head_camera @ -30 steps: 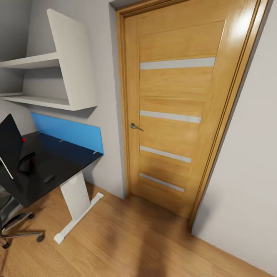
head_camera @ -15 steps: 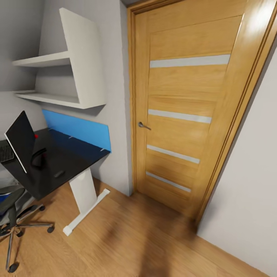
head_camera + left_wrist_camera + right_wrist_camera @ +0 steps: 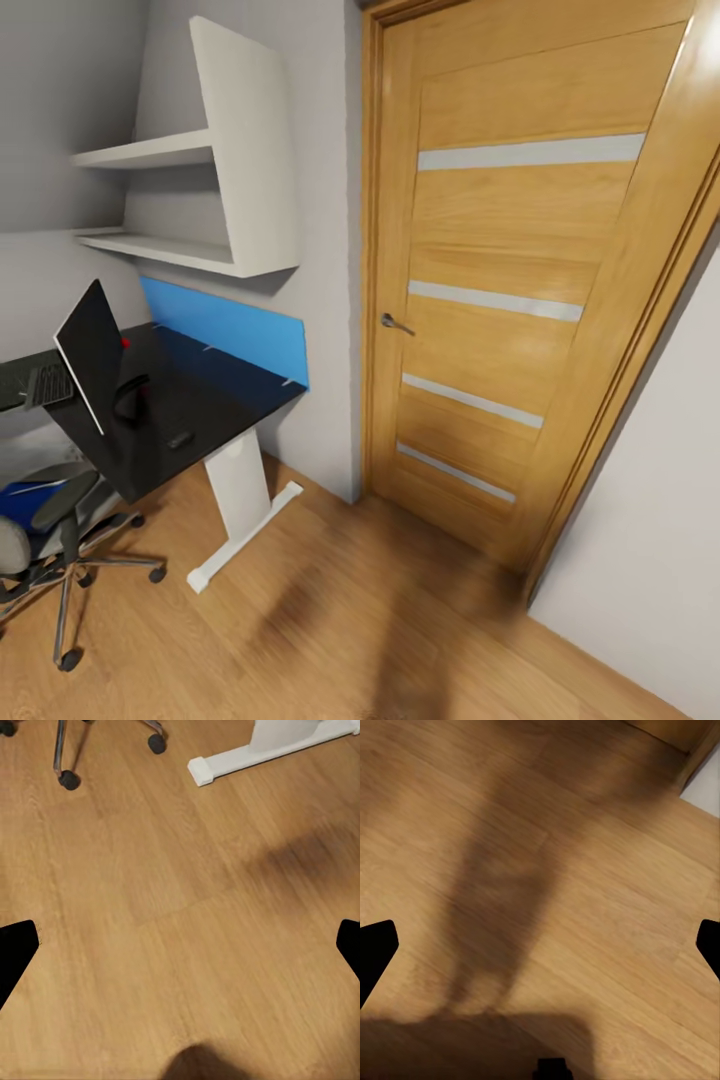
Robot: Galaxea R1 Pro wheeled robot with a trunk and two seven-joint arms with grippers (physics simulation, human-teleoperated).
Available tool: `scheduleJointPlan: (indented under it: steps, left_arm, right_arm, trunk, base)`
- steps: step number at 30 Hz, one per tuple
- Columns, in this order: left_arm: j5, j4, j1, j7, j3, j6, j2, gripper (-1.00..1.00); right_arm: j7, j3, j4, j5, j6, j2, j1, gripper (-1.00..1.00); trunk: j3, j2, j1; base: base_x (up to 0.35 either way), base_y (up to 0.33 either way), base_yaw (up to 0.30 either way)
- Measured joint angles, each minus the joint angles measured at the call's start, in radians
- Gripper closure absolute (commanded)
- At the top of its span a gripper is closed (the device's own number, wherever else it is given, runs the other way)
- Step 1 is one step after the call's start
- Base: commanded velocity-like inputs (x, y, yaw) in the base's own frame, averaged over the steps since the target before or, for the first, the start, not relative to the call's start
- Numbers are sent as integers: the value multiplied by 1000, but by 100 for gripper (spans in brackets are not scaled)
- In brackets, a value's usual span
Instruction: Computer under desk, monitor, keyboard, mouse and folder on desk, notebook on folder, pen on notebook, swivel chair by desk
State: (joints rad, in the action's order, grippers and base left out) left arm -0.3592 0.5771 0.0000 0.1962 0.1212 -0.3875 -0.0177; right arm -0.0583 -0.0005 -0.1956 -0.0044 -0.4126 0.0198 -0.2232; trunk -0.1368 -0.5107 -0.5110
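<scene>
At the left of the head view, the surface (image 3: 215,395) with its glossy black top carries the monitor (image 3: 90,355), the keyboard (image 3: 48,384) at the far left edge and the small black mouse (image 3: 180,438) near the front edge. The swivel chair (image 3: 55,530) sits at lower left with the blue folder (image 3: 25,497) on its seat. A wooden door (image 3: 520,280) fills the right. Each wrist view looks down on wooden floor: the left hand (image 3: 180,949) and the right hand (image 3: 540,945) both have their fingers wide apart, holding nothing.
</scene>
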Motion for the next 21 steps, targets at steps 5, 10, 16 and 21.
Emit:
scheduleJointPlan:
  steps: [5,10,16,21]
  left_arm:
    - [0,-3,0,-4,-2,-1,1,-100]
    - [2,-16,0,-5,-16,0,-1,-100]
    - [2,-25,0,-6,-29,0,-5,-100]
    - [49,-78,0,-2,-31,-1,-6,-100]
  right_arm:
    - [-1,0,0,0,0,0,0,-100]
    - [0,0,1,0,0,0,0,-100]
    - [0,1,3,1,0,0,0,-100]
    - [0,2,4,2,1,1,0,-100]
  trunk:
    - [9,35,19]
    - [6,42,23]
    - [-2,42,23]
    - [-9,42,23]
  base:
    - [0,0,155]
    - [3,0,155]
    - [5,0,157]
    - [1,0,158]
